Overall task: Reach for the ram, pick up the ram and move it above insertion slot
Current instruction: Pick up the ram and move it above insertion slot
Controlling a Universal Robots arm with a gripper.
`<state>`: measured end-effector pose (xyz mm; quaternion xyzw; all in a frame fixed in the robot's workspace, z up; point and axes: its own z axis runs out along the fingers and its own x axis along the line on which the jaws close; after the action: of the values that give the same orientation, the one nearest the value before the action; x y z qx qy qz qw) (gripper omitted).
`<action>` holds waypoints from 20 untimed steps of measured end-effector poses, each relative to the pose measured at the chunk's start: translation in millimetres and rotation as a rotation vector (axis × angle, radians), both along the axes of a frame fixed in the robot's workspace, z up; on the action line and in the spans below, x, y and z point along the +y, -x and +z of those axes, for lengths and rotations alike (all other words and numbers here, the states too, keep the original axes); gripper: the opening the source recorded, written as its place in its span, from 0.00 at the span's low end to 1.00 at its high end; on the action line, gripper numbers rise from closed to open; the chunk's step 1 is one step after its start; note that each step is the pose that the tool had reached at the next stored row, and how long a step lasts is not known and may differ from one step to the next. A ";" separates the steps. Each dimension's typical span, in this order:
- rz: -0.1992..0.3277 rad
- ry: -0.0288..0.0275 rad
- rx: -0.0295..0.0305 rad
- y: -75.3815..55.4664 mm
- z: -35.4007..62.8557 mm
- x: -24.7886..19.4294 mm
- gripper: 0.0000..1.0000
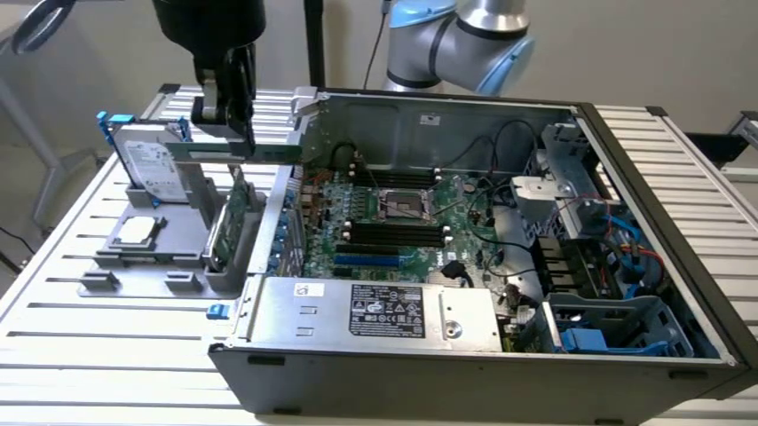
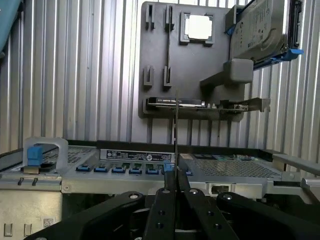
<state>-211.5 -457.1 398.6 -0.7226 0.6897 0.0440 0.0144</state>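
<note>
Aloft, the black end effector is clamped on the thin green ram stick, just beside the open grey computer case's rim, above the slatted metal bench.

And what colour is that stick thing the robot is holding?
Green; the ram shows best in the exterior view.

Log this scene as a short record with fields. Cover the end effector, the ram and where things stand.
end effector: shut on the ram stick
ram stick pose: level, long edge sideways, clear of the gray holder below it
ram stick place: just outside the computer case, at its wall on the exterior view's left
memory slots: inside the case, on the board; ram stick not above them yet
holder contents: hard drive, processor chip, upright green card
</note>
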 end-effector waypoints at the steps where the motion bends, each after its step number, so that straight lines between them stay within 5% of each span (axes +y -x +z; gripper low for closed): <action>1: 0.000 -0.0014 0.0000 -3.7 0.0 0.7 0.13; 20: 0.000 -0.0218 0.0014 -79.2 0.0 13.5 0.13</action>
<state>-132.4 -443.6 398.6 -0.7223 0.6892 0.0520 0.0218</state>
